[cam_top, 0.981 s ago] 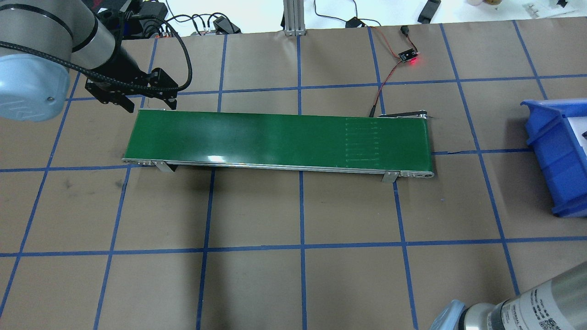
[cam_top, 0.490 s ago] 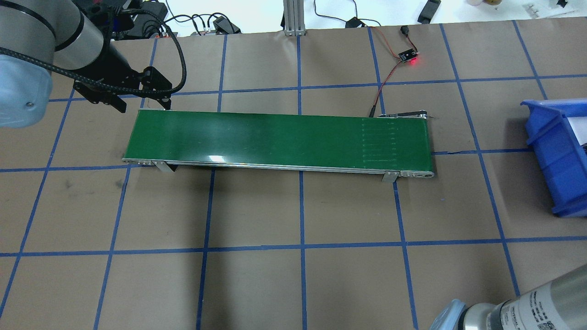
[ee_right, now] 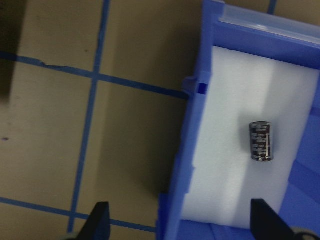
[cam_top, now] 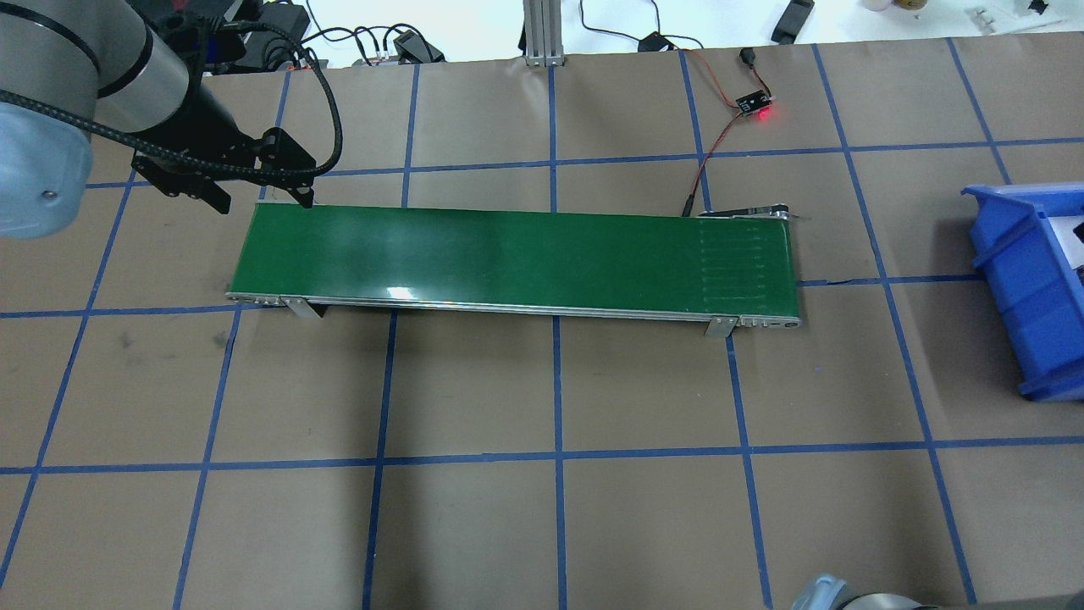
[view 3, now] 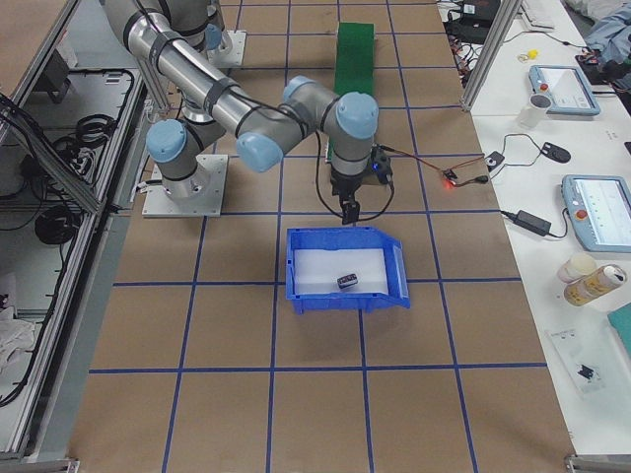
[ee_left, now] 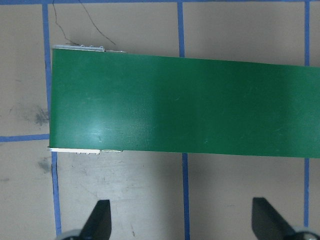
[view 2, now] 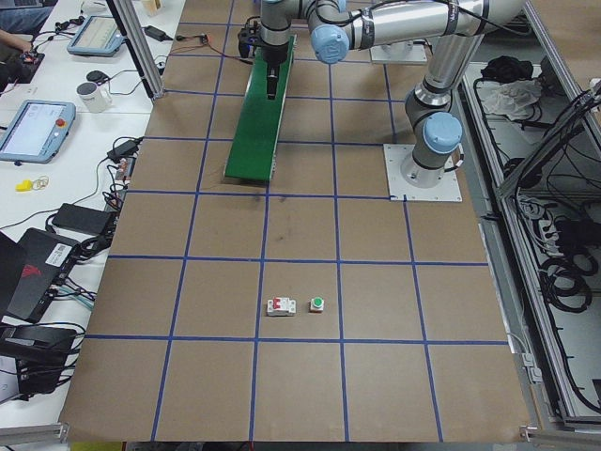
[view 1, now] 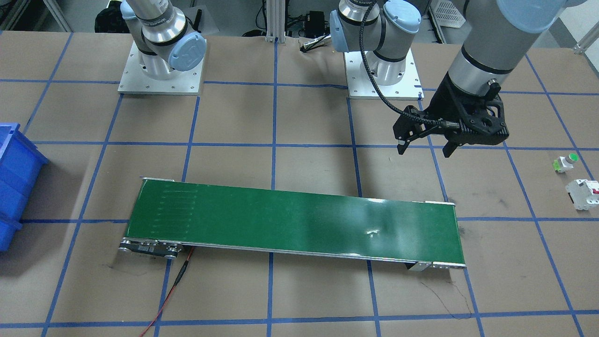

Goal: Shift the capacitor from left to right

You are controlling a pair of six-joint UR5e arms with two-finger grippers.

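Note:
The capacitor (ee_right: 260,141), a small stubby black cylinder with pale stripes, lies on its side on the white liner of the blue bin (ee_right: 200,90). It also shows in the exterior right view (view 3: 347,282). My right gripper (ee_right: 180,220) is open and empty, above the bin's edge on the conveyor side (view 3: 347,202). My left gripper (cam_top: 263,202) is open and empty above the table just behind the left end of the green conveyor belt (cam_top: 517,254). It shows in the front view (view 1: 424,152) and the left wrist view (ee_left: 181,220) too.
A white breaker with a red switch (view 1: 582,194) and a small green-capped part (view 1: 565,162) sit on the table beyond the belt's left end. A sensor board with a red light (cam_top: 754,106) and its wires lie behind the belt's right end.
My left gripper has risen a little near the belt's left end. My right arm has drawn almost out of the overhead view's bottom right. The belt's seam marks have shifted right.

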